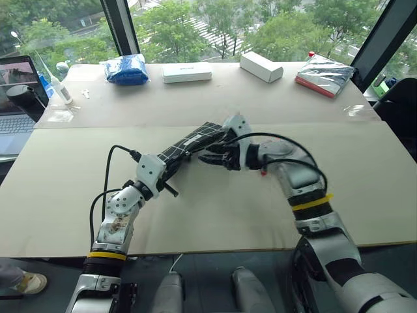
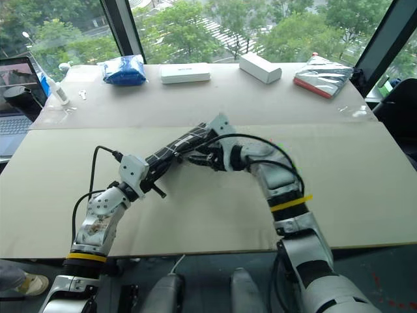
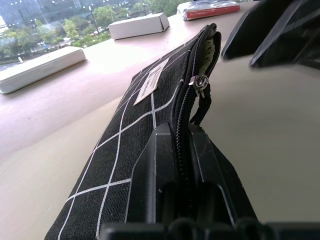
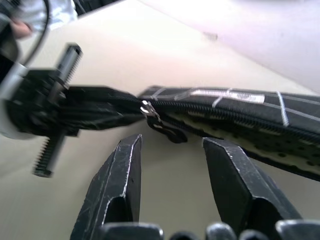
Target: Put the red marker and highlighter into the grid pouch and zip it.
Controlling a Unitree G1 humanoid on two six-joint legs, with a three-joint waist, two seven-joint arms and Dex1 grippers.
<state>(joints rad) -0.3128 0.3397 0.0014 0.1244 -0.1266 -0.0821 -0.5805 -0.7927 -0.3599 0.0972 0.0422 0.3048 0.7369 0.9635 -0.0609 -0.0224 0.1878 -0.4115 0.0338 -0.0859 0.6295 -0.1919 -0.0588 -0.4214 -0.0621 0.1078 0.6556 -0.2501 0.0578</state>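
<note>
Now the left gripper [image 3: 182, 165] pinches one end of the grid pouch [image 1: 195, 141], held above mid-table, running toward two o'clock. Right gripper [image 4: 172, 170], fingers spread, empty, sits just beside its zipper pull [image 4: 148, 110].

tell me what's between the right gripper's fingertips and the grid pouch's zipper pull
Nothing solid: in the right wrist view the right gripper is open just short of the zipper pull on the grid pouch, with bare table behind the gap.
</note>
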